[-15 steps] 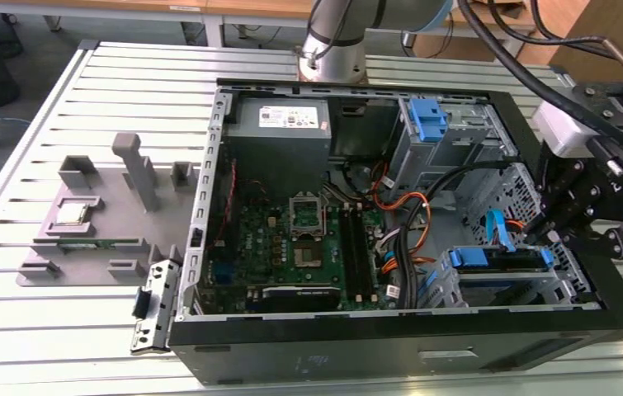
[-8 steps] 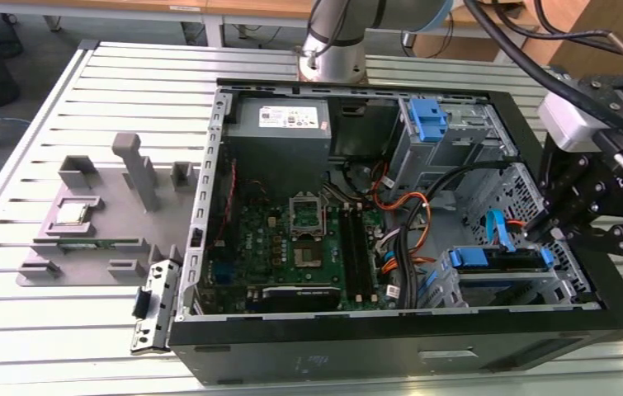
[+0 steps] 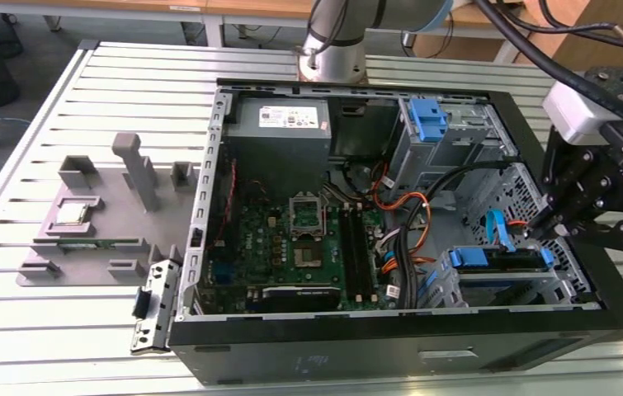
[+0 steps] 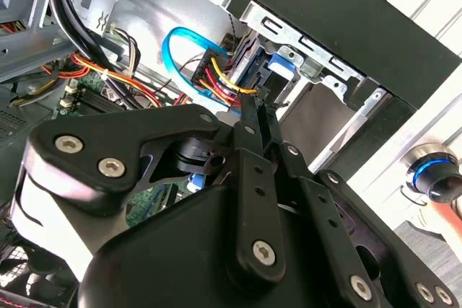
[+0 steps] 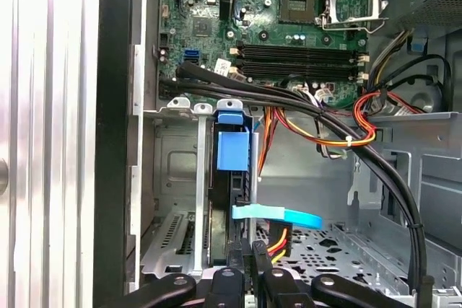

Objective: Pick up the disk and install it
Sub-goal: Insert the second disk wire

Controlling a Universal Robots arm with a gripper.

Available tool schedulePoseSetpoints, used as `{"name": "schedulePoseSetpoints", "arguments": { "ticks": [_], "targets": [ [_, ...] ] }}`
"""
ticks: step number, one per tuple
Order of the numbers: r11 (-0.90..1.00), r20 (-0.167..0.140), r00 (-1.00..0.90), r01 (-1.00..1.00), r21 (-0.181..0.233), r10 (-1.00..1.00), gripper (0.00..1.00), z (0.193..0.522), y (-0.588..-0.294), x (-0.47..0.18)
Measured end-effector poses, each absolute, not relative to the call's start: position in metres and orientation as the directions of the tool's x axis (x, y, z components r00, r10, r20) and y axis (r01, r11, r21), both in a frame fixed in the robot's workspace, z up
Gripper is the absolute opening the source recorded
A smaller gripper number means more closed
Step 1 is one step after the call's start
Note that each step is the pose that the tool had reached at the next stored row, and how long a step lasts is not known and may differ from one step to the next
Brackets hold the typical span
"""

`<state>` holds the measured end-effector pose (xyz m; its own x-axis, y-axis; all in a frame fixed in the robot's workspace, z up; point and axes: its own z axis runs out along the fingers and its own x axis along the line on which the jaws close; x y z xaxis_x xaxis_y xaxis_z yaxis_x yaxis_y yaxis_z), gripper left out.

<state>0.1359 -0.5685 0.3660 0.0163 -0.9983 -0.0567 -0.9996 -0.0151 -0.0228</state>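
Note:
The disk (image 3: 496, 261) stands on edge in the drive cage at the front corner of the open computer case (image 3: 399, 346), on the exterior view's right, its blue carrier frame facing up. In the first wrist view the disk (image 5: 220, 207) appears edge-on in its slot under the blue carrier tab (image 5: 232, 149). My gripper (image 3: 540, 229) hangs just above the cage's outer end with its fingers nearly closed. In both wrist views the gripper (image 5: 244, 249) (image 4: 258, 102) points at the disk's cabled end, close to the blue carrier (image 4: 280, 70).
A light blue data cable (image 5: 278, 214) and red-yellow power wires (image 4: 216, 81) run beside the fingertips. Black cable bundles (image 5: 303, 102) cross toward the motherboard (image 3: 300, 239). A grey metal box (image 3: 280, 120) and an upright blue latch (image 3: 427, 120) stand at the back. A grey fixture (image 3: 102, 214) lies on the table.

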Motion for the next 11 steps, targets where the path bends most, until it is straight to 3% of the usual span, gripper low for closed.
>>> {"name": "schedulePoseSetpoints", "arguments": {
  "ticks": [11],
  "targets": [
    [-0.015, -0.057, 0.016, -1.0, -0.023, -0.998, 0.17, 0.3742, -0.5685, 0.1359]
  ]
}}
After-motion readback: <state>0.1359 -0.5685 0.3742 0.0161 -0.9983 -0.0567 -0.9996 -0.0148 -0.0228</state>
